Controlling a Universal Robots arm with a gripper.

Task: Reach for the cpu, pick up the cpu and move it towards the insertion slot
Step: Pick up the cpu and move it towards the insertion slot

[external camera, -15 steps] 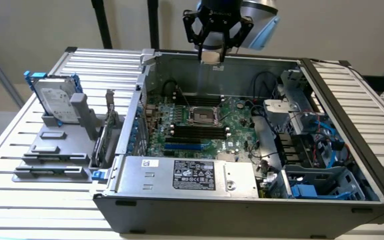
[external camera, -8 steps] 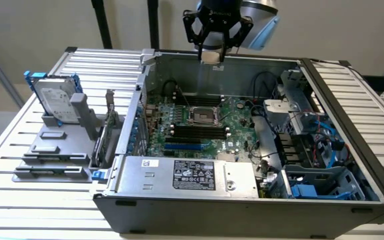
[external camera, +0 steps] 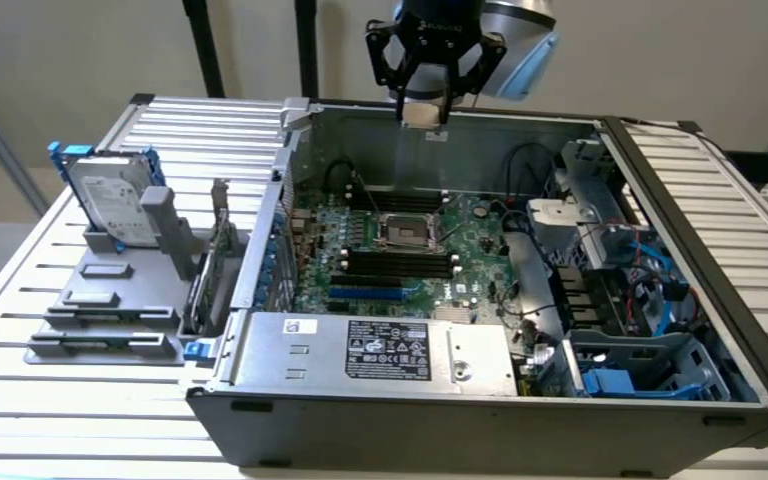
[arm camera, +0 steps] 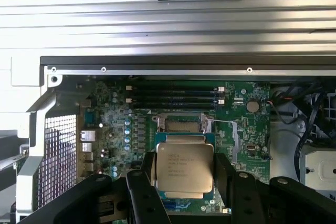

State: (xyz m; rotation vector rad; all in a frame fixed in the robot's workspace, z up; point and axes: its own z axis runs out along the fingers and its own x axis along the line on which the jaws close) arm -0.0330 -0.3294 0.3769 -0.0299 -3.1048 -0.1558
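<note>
Wrist view has the fingers (arm camera: 149,182) clamped on the cpu (arm camera: 184,169), held flat above the insertion slot (arm camera: 181,124) at twelve o'clock for seating.

In the wrist view the cpu (arm camera: 185,174) covers most of the insertion slot (arm camera: 181,124), its printed lettering too small to read, its lower corners in view between the fingers (arm camera: 185,192).
</note>
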